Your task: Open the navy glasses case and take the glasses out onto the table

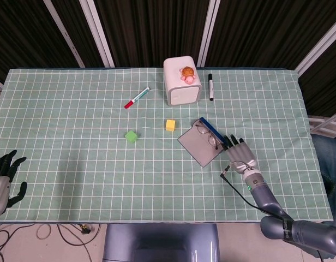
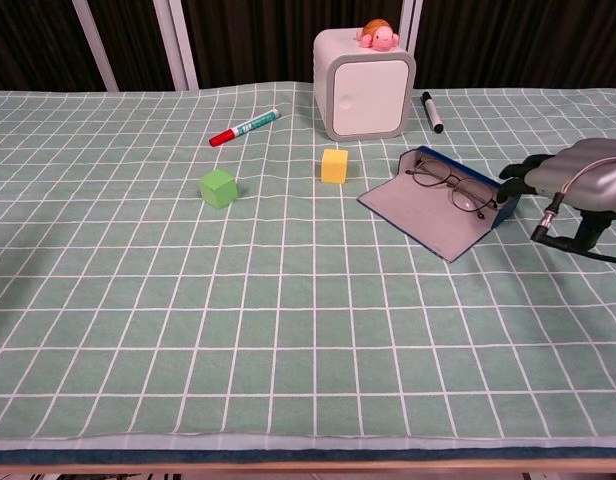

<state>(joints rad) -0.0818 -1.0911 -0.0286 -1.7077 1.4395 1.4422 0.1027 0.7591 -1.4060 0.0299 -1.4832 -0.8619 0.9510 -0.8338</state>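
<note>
Navy glasses case (image 2: 440,214) open flat, grey lining up, glasses (image 2: 450,187) inside.

A desk (image 1: 75,153) under green checked cloth (image 2: 288,330); behind it, dark slatted wall (image 1: 157,27) with white bars (image 1: 97,33).

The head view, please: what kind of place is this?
Probably a robot test bench in a lab. A table under a green grid cloth holds scattered props: an open navy glasses case, colored cubes, markers. Dark curtains hang behind.

Red marker (image 1: 136,98), green cube (image 1: 132,136), yellow cube (image 1: 170,125), white box (image 1: 181,82)
</note>
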